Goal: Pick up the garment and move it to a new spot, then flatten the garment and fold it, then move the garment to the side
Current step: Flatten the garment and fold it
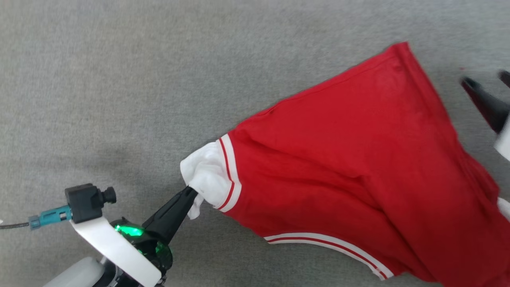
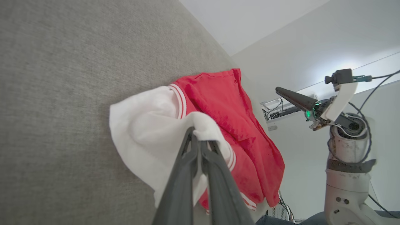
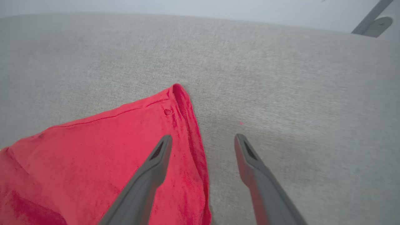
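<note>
Bright, even light; right hand [image 1: 485,78] blurred.

Garment [image 1: 350,159]: small red shirt with a white short sleeve [image 1: 205,175]. Red-white striped trim [image 1: 326,241] runs at the sleeve seam and along a curved band at the near edge. It lies mostly spread on the grey bench [image 1: 119,79], loosely wrinkled, with long creases across the red body. Diagonal in the head view: sleeve at lower left, one red hem corner [image 1: 402,48] pointing to upper right, flat on the bench. The sleeve is bunched up, its tip pinched by the left gripper [image 1: 191,191], jaws pressed together on the cloth.
</note>
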### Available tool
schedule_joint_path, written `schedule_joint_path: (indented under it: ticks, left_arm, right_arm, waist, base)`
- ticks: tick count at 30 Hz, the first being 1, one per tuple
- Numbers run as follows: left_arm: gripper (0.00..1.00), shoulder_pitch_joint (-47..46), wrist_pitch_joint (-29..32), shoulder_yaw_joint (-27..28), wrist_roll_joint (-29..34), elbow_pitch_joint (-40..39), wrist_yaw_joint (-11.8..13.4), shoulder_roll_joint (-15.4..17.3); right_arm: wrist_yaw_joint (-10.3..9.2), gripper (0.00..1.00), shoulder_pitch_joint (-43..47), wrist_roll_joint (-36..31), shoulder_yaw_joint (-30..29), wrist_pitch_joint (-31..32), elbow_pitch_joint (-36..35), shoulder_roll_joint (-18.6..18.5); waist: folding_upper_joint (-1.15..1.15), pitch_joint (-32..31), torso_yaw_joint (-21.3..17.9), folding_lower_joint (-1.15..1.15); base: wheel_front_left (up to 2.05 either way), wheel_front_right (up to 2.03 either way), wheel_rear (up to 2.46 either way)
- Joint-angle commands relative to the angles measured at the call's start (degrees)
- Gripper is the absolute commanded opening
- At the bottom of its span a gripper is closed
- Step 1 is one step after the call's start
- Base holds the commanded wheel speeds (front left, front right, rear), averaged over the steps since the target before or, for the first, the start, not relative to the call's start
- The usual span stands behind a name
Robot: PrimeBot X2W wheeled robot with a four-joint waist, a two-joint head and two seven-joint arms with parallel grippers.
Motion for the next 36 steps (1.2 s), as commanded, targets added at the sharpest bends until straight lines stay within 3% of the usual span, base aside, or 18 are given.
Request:
schedule_joint_path:
  ticks: [1,8,13,14,15,16,24,29,32,36]
  left_arm:
    - [0.00,-1.3,-0.3,-0.3,0.1,-0.1,0.1,-0.3]
    - [0.00,-3.8,-0.3,-1.5,0.0,0.2,0.1,-1.6]
    - [0.00,-5.1,-0.3,-2.3,-0.1,0.7,0.1,-2.1]
    - [0.00,-5.6,-0.3,-2.6,0.0,0.9,0.1,-2.1]
    - [0.00,-6.2,-0.3,-3.0,0.1,1.2,0.1,-2.0]
    - [0.00,-6.8,-0.3,-3.4,0.3,1.4,0.1,-1.8]
    - [0.00,-17.6,0.5,-2.3,-1.5,6.9,0.1,0.7]
    - [0.00,-28.6,4.4,3.3,-5.2,13.3,0.1,2.8]
    - [0.00,-39.3,7.8,9.7,-7.9,21.1,0.1,3.5]
    - [0.00,-50.7,9.6,14.1,-6.4,29.5,0.2,3.1]
  right_arm:
    - [0.00,1.00,-3.1,-1.5,2.2,-1.3,3.6,0.4]
    - [-0.01,1.00,-11.8,-6.0,10.7,-3.3,18.3,-0.5]
    - [-0.01,1.00,-12.6,-7.4,14.2,-2.0,24.4,-2.0]
    - [-0.01,0.42,-12.3,-7.1,15.1,-1.2,25.7,-2.1]
    - [-0.01,0.09,-12.3,-6.7,15.8,-1.0,26.5,-2.2]
    - [-0.01,0.00,-12.5,-6.3,15.8,-1.5,27.1,-1.9]
    - [-0.01,0.00,-21.2,-7.9,10.3,-9.7,29.8,0.3]
    - [-0.01,0.00,-30.3,-11.1,5.1,-15.9,32.6,3.5]
    - [-0.01,0.00,-39.0,-14.7,0.8,-21.7,34.8,6.1]
    - [-0.15,0.00,-47.1,-18.0,-3.1,-28.2,37.8,8.7]
  waist:
    - [0.00,1.9,1.5,0.00]
    - [0.00,4.2,3.4,0.00]
    - [0.00,4.5,4.0,0.00]
    - [0.00,4.4,4.0,0.00]
    - [0.00,4.3,4.0,0.00]
    - [0.00,4.3,4.0,0.00]
    - [0.00,4.0,1.7,0.00]
    - [0.00,4.9,-1.4,0.00]
    - [0.00,6.1,-4.1,0.00]
    - [0.00,6.5,-6.5,0.00]
  base:
    - [0.00,0.00,0.00]
    - [0.00,0.00,0.00]
    - [0.00,0.00,0.00]
    - [0.00,0.00,0.00]
    - [0.00,0.00,0.00]
    - [0.00,0.00,0.00]
    - [0.00,0.00,0.00]
    - [0.00,0.00,0.00]
    - [0.00,0.00,0.00]
    - [0.00,0.00,0.00]
